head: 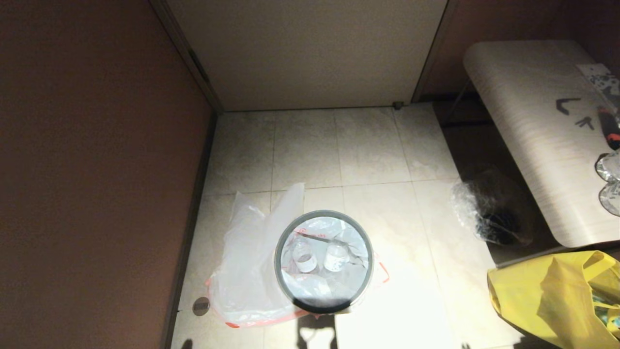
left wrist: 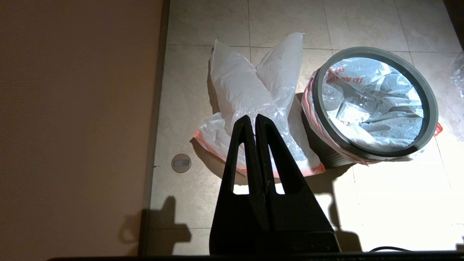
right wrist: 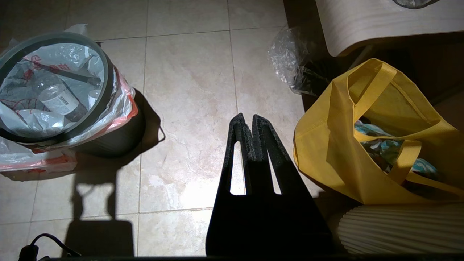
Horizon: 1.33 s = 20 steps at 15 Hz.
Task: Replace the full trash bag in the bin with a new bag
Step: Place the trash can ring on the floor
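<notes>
Hovering with both tools pinched empty, we judge our left tool [left wrist: 255,117] nearer the full trash bag [left wrist: 373,108], ahead in the bin [left wrist: 427,112]; right tool [right wrist: 245,117] farther.

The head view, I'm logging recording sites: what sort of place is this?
Probably an indoor corner of a home or office, by a doorway. The signs: a tiled floor, a small bin lined with a full trash bag, and a pale wooden table with a yellow bag beside it.
</notes>
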Motion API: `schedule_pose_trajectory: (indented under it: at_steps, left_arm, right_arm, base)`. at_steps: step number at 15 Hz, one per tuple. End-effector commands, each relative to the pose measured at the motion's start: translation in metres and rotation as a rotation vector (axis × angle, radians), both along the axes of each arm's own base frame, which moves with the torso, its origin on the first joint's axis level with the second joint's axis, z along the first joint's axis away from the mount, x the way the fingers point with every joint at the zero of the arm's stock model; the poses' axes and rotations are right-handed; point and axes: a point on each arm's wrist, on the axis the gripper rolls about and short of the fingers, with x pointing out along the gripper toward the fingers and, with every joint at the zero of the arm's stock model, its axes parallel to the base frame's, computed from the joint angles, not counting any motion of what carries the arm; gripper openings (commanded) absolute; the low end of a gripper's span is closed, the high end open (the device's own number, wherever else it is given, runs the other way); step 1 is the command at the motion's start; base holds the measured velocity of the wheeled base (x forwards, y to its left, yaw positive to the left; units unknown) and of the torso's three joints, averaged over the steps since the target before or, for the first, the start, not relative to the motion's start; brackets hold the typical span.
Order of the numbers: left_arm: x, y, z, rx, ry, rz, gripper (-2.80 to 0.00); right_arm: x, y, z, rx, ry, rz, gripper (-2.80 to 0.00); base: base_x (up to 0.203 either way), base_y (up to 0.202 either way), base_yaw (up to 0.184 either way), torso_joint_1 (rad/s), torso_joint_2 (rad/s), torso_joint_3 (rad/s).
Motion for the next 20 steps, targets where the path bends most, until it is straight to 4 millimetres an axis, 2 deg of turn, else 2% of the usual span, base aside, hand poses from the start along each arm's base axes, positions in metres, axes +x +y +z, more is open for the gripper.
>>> schedule_pose_trajectory:
  at_steps: [1,20]
  left_arm:
    - [0.0001,0.0,0.0001,-0.001,0.001,0.001,-2.8]
    - [0.0001,0.0,0.0001,-0.001,0.001,0.001,-2.8]
  right_arm:
    - [0.0004,0.0,-0.0013,0.0,0.005,0.0,-2.8]
    - [0.0016,0.0001,-0.0008,-0.029,0.025,0.005,-2.8]
  base:
    - [0.0,0.0,0.0,0.0,0.0,0.0]
    - [0.0,0.0,0.0,0.0,0.0,0.0]
